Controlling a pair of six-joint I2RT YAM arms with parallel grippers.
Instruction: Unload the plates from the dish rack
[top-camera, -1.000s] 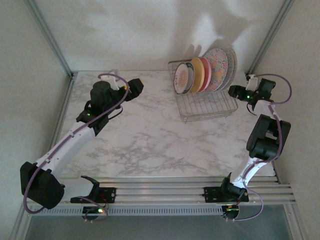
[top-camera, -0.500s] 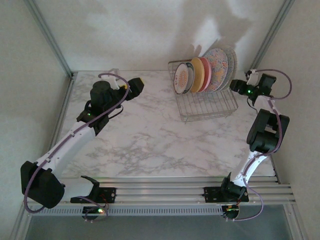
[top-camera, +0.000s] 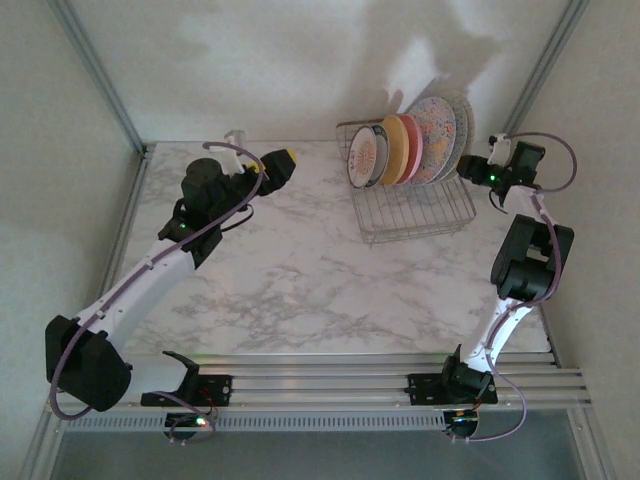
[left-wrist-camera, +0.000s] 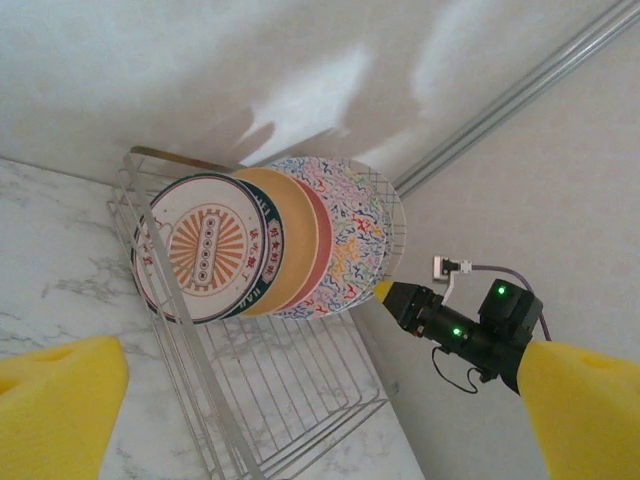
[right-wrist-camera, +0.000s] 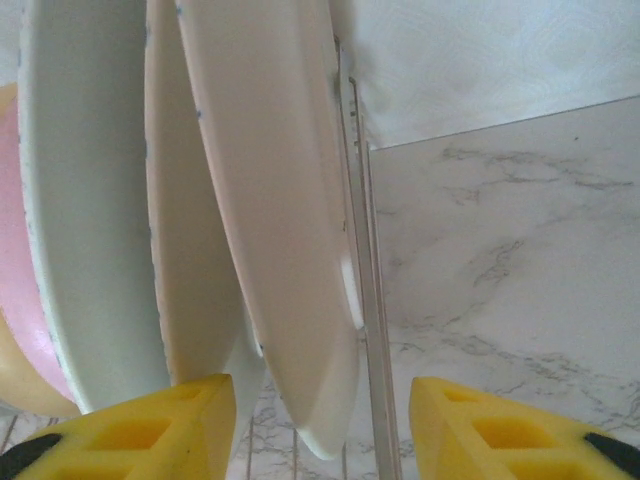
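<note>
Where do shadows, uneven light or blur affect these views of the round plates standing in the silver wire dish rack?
Top external: dim, with soft shadows and light patches on the wall behind the round plates in the silver wire dish rack. Left wrist: plates sharp, near yellow fingers blurred. Right wrist: pale plate backs very close, soft and low in contrast.

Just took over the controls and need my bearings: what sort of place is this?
Probably a robot test cell, not a real kitchen: a marble-patterned tabletop, plain walls with metal frame posts, one dish rack of plates.
</note>
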